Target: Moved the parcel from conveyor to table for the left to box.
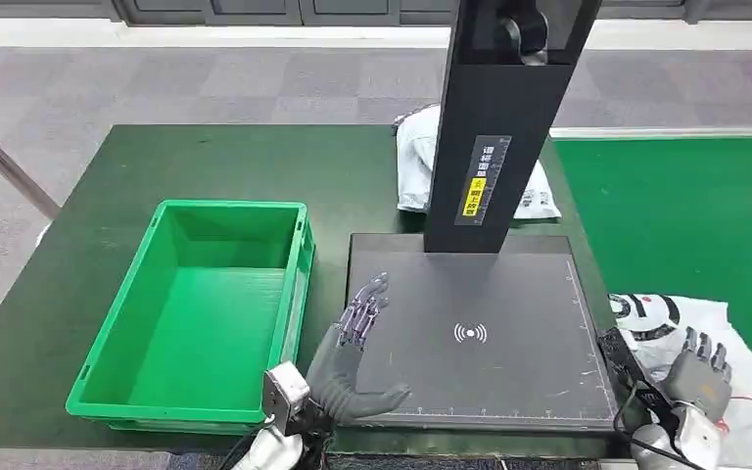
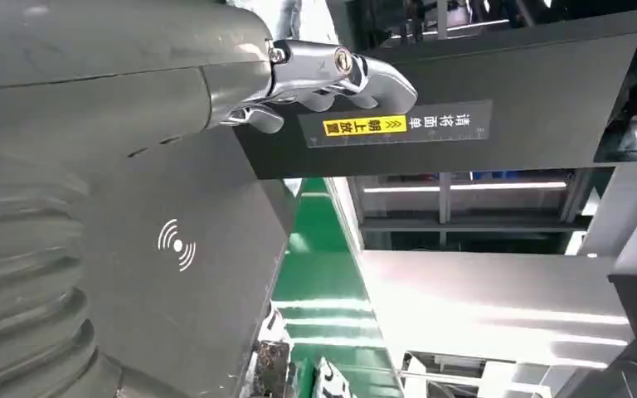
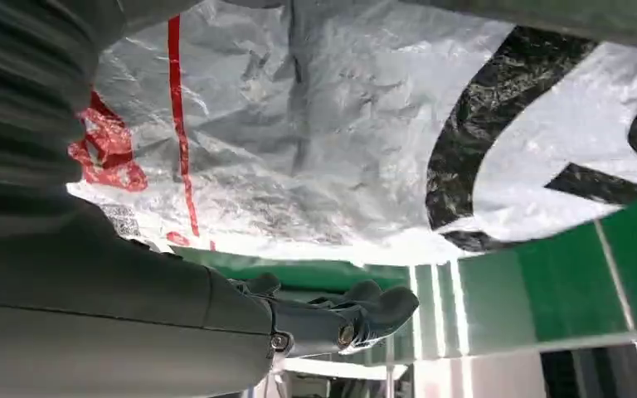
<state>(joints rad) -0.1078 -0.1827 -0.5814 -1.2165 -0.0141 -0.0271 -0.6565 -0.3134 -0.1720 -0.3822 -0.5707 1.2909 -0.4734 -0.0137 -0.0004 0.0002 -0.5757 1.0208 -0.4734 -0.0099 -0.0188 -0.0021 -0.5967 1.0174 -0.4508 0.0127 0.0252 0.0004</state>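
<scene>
A: Resting over the near left part of the scanner plate (image 1: 490, 333), the left hand (image 1: 357, 343) is seen with its fingers stretched forward and spread and its thumb turned out toward the plate's middle; nothing is held in it.

B: And the right hand (image 1: 697, 377)?

A: It is placed over the parcel (image 1: 744, 372), which lies on the green conveyor (image 1: 685, 215) just right of the scanner plate. Its fingers are held open over the bag, the thumb (image 3: 357, 319) jutting out beside it in the right wrist view. The bag is not gripped.

B: How is the parcel made?

A: A soft white plastic mailer is shown, crinkled and glossy, printed with bold black shapes and red markings.

B: And the scanner plate itself?

A: A flat, matte black slab is seen, marked with a white wireless symbol, with a tall black column (image 1: 499, 127) bearing a yellow label rising from its far edge. Left of the plate a rigid green plastic crate (image 1: 206, 313) is set on the dark green table (image 1: 88, 225). Behind the column a second white bag (image 1: 421, 166) is partly hidden.
</scene>
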